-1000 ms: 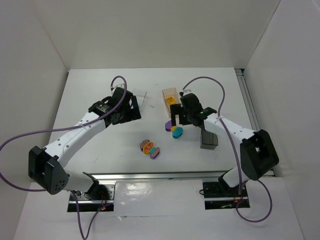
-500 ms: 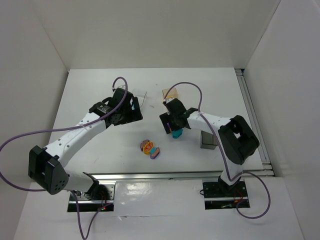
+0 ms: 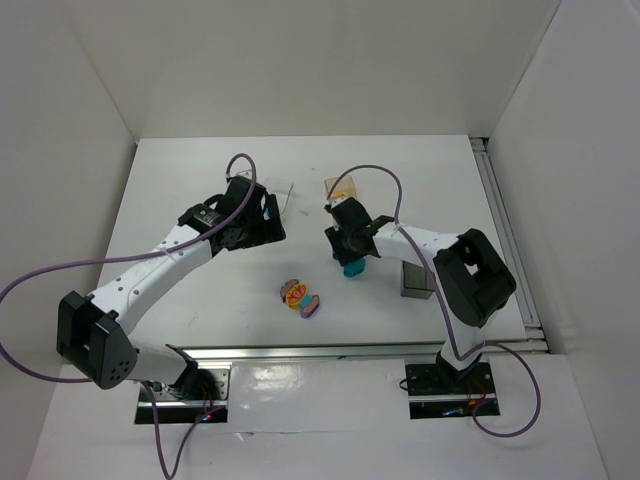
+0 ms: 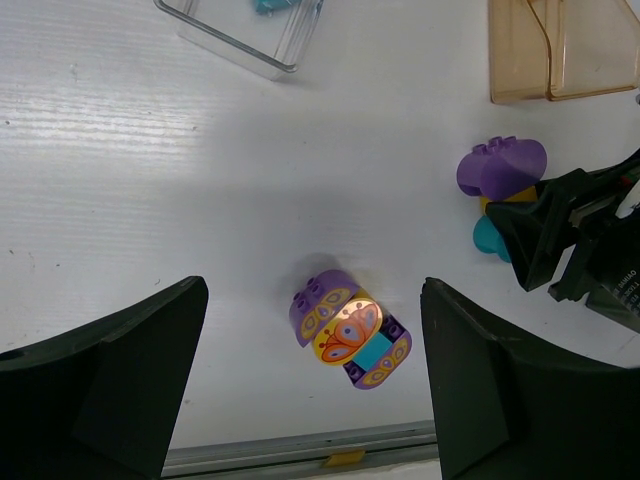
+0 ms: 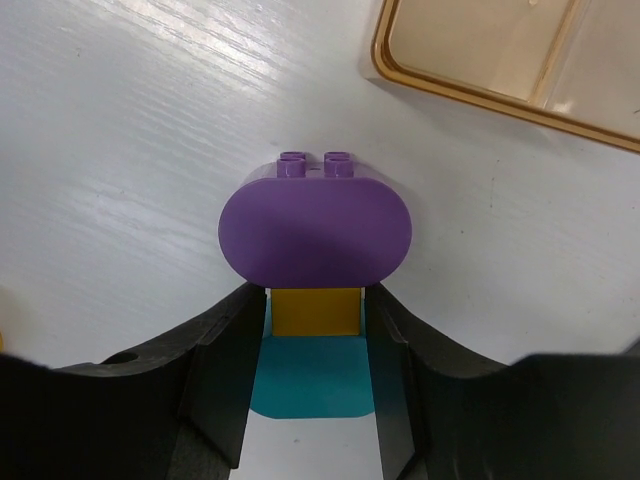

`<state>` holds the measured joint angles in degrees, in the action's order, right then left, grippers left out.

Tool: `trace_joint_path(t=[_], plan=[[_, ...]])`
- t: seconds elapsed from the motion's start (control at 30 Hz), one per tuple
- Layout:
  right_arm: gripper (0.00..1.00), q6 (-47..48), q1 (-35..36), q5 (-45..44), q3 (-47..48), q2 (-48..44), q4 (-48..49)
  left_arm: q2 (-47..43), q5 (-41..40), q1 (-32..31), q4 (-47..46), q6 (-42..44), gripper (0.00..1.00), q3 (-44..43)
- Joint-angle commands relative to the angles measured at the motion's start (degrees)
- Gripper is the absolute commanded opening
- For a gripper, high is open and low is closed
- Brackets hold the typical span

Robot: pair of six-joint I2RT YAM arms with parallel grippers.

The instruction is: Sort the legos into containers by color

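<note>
A small stack of legos lies mid-table: a purple brick (image 5: 315, 225), a yellow brick (image 5: 316, 311) and a teal brick (image 5: 312, 375). My right gripper (image 5: 316, 335) is closing on this stack, its fingers close to the yellow and teal bricks' sides. From above, only the teal brick (image 3: 354, 268) shows below the right gripper (image 3: 347, 247). A second cluster, purple, yellow and teal with butterfly prints (image 4: 350, 329), lies nearer the front edge. My left gripper (image 4: 315, 385) hangs open high above it. The clear tray (image 4: 245, 35) holds a teal piece (image 4: 270, 5).
The tan box (image 3: 341, 186) stands just behind the right gripper, with the clear tray (image 3: 279, 190) to its left. The dark grey box (image 3: 417, 280) sits to the right of the small stack. White walls enclose the table on three sides.
The right arm has swung left and lowered over the purple, yellow and teal stack, and its jaws are closing on it. The left arm has not moved.
</note>
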<state>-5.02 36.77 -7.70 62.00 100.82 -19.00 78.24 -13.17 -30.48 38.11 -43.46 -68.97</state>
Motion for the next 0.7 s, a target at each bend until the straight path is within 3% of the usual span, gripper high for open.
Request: trace_joint_path(t=[0.0, 0.13, 0.23, 0.67], plan=[[0.51, -0.1, 0.2, 0.1, 2.9, -0.5, -0.8, -0.3, 0.9, 0.3, -1.0, 1.2, 0.94, -0.8], [0.51, -1.6, 0.7, 0.1, 4.2, 0.8, -1.3, -0.3, 0.9, 0.3, -1.0, 1.2, 0.94, -0.8], [0.45, -2.9, 0.8, -0.6, 4.7, 0.8, -1.9, -0.8, 0.9, 0.3, -1.0, 1.2, 0.94, -0.3], [0.40, -7.4, 1.3, 1.9, 2.9, -11.2, -4.3, -0.8, 4.0, 0.9, -1.5, 4.2, 0.94, -0.3]])
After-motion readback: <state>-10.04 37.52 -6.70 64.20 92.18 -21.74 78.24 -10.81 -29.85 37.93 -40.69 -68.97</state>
